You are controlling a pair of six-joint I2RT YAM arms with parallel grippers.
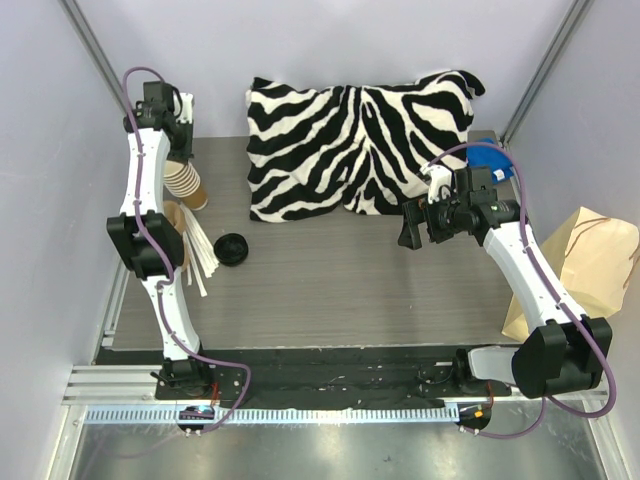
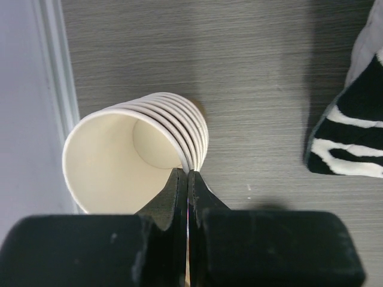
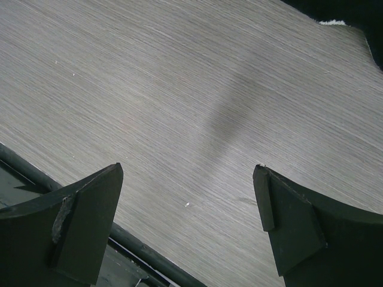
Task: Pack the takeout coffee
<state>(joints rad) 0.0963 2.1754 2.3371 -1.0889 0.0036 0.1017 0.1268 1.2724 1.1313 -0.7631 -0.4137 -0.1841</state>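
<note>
No lidded takeout coffee shows in any view. A stack of unlidded brown paper cups [image 1: 187, 183] lies tilted at the table's left edge. In the left wrist view the stack [image 2: 128, 158] shows its white insides and rims. My left gripper [image 2: 189, 173] is shut, pinching the rim wall of the outermost cup; in the top view it [image 1: 182, 158] hangs over the stack. A loose black lid [image 1: 232, 248] lies on the table to the right of the stack. My right gripper [image 1: 408, 222] is open and empty above bare table [image 3: 188, 170].
A brown paper bag [image 1: 592, 268] lies off the table's right edge. A zebra-striped pillow [image 1: 350, 145] fills the back middle, its corner showing in the left wrist view [image 2: 353, 131]. White stirrers [image 1: 200, 258] lie by the left arm. A blue object [image 1: 497, 160] sits behind the right arm.
</note>
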